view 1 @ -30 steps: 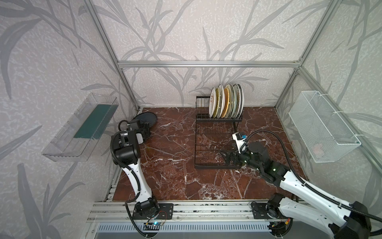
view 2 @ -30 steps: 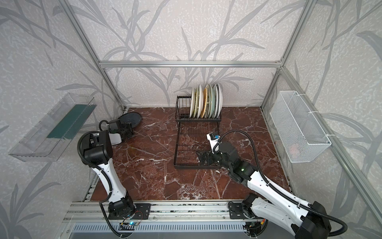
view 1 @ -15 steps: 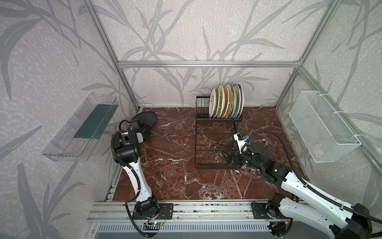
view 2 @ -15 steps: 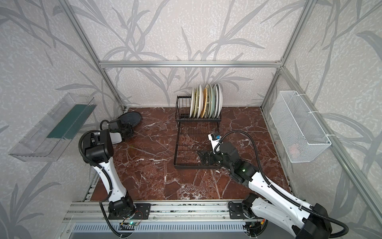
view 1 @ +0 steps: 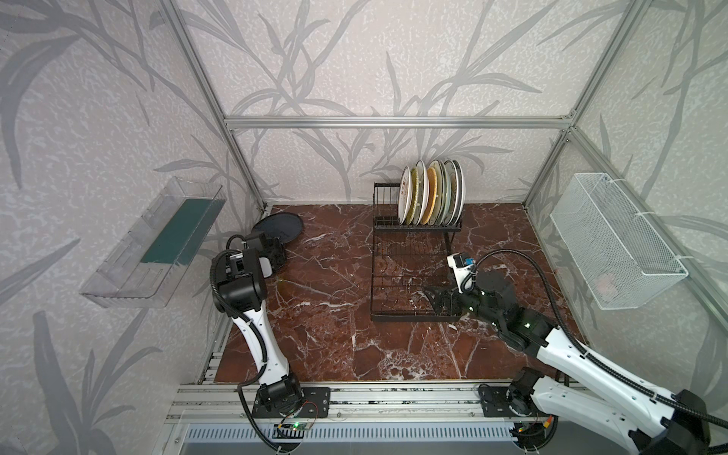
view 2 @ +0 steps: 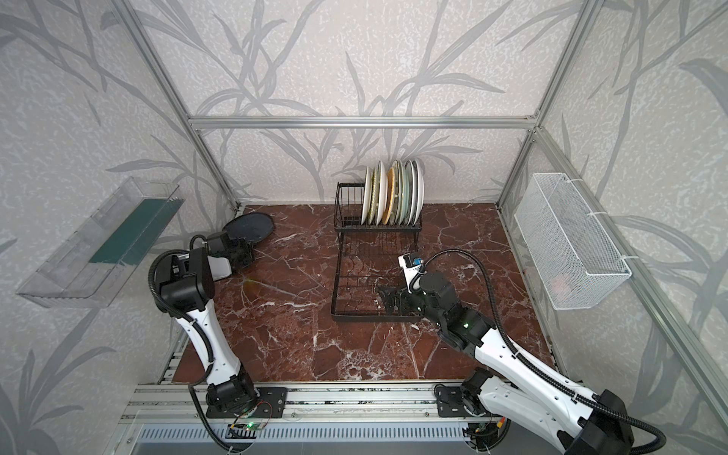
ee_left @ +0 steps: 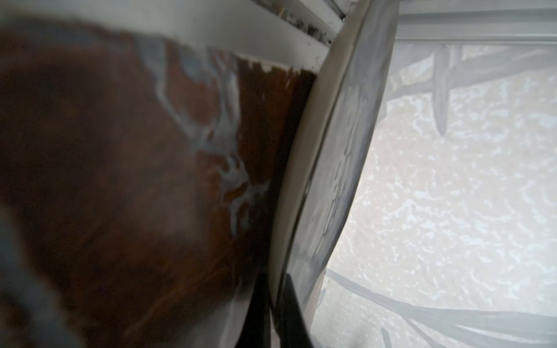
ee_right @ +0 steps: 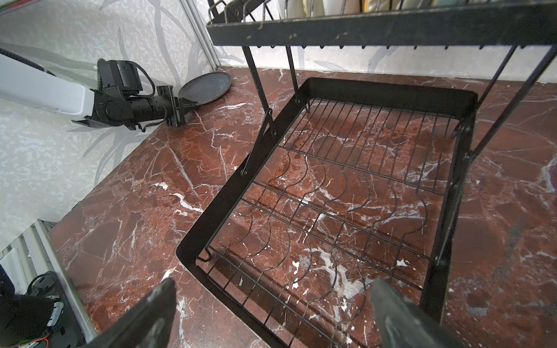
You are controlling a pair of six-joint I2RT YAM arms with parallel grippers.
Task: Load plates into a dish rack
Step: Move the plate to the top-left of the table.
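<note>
A black plate (view 1: 280,227) (view 2: 252,228) lies in the back left corner of the marble floor. My left gripper (view 1: 275,252) (view 2: 241,252) is shut on its near rim. In the left wrist view both dark fingers (ee_left: 291,310) pinch the plate's (ee_left: 346,150) edge. The right wrist view shows the same grip on the plate (ee_right: 208,86). Several plates (view 1: 431,193) (view 2: 394,193) stand upright in the raised section of the black dish rack (view 1: 372,275) (view 2: 334,283) (ee_right: 229,192). My right gripper (view 1: 433,297) (view 2: 388,299) (ee_right: 271,316) hangs open over the flat tray's near right corner, holding nothing.
A clear plastic bin (view 1: 157,244) hangs on the left wall and a white mesh basket (view 1: 614,240) on the right wall. Aluminium posts frame the corners, and a rail (view 1: 394,394) runs along the front edge.
My left gripper's jaws have closed onto the black plate's rim. The right arm has barely moved and stays open.
</note>
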